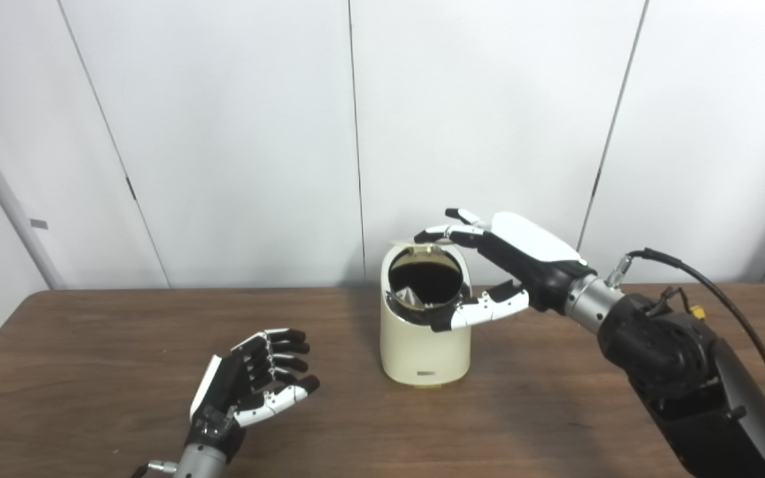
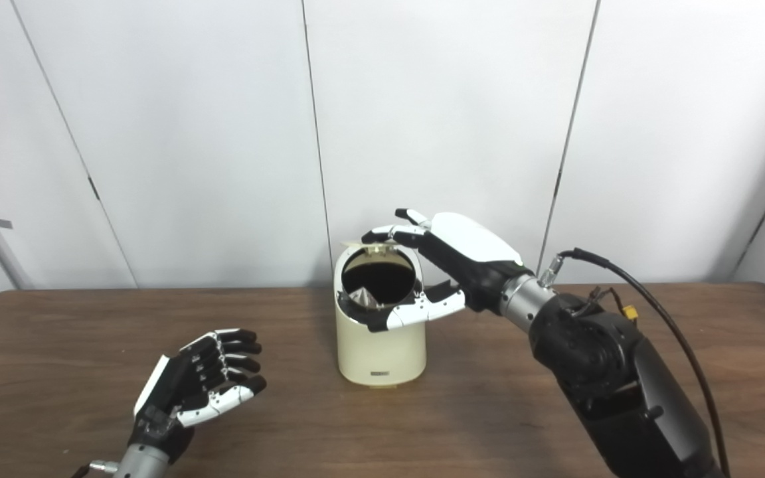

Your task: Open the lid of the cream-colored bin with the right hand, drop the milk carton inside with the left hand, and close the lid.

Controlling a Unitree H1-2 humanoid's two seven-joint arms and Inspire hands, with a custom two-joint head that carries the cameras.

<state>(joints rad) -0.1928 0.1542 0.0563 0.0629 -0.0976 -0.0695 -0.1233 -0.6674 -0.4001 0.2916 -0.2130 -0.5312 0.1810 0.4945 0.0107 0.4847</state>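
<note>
The cream-colored bin (image 1: 422, 345) stands upright at the middle of the table with its round mouth uncovered. Its lid (image 1: 414, 247) is tipped up at the back rim, and only its thin edge shows. My right hand (image 1: 512, 259) reaches in from the right. Its fingertips (image 1: 430, 234) rest on the lid's top edge, and its thumb (image 1: 482, 311) lies across the front of the rim, spread wide from the fingers. A pale angular shape (image 1: 412, 296) shows inside the dark bin, possibly the milk carton. My left hand (image 1: 250, 382) hovers open and empty, left of the bin.
The brown wooden table (image 1: 90, 345) runs across the whole view, backed by white wall panels. A black cable (image 1: 721, 292) loops off my right forearm.
</note>
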